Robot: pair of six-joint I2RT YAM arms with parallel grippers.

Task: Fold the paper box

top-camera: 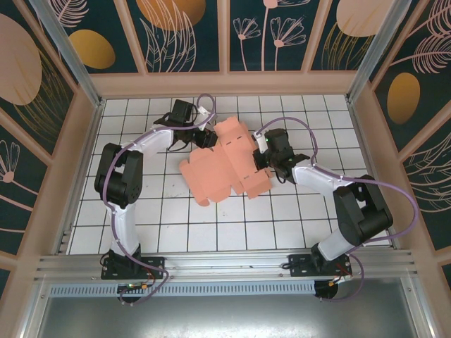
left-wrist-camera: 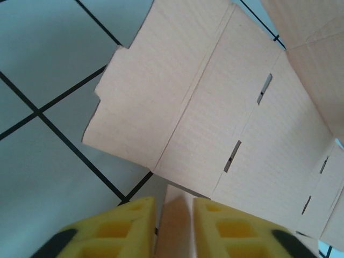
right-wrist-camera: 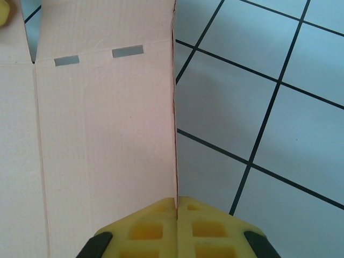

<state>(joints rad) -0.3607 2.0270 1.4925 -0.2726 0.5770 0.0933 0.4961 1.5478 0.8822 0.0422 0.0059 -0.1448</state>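
We look down on a white table (top-camera: 176,232) ruled into square tiles by dark lines, fenced by pale wooden walls with dark floral panels (top-camera: 183,35). The left arm (top-camera: 120,176) rises from its base at the near edge, bends at a black elbow on the left side of the table, and stretches its white forearm rightward and away from us toward the middle. The right arm (top-camera: 359,211) mirrors it: up from its base, folded at a black elbow on the right, forearm reaching leftward to the centre. Between them lies the paper box (top-camera: 222,169), a salmon-pink die-cut sheet that is unfolded and spread on the tiles near the middle of the table, with its far flap toward the back wall. The left gripper (top-camera: 204,135) meets the sheet at its far left edge, and the right gripper (top-camera: 264,158) meets it at its right edge. From the left wrist we see the left gripper (left-wrist-camera: 174,203) with its yellow fingers pressed against either side of a strip of the paper box (left-wrist-camera: 204,107), so it grips the cardboard. From the right wrist, the right gripper (right-wrist-camera: 176,200) has its fingers shut together on the thin raised edge of the paper box (right-wrist-camera: 107,134), which runs straight into the seam between them. Small narrow slots (right-wrist-camera: 128,51) sit along a crease near the top of that view.
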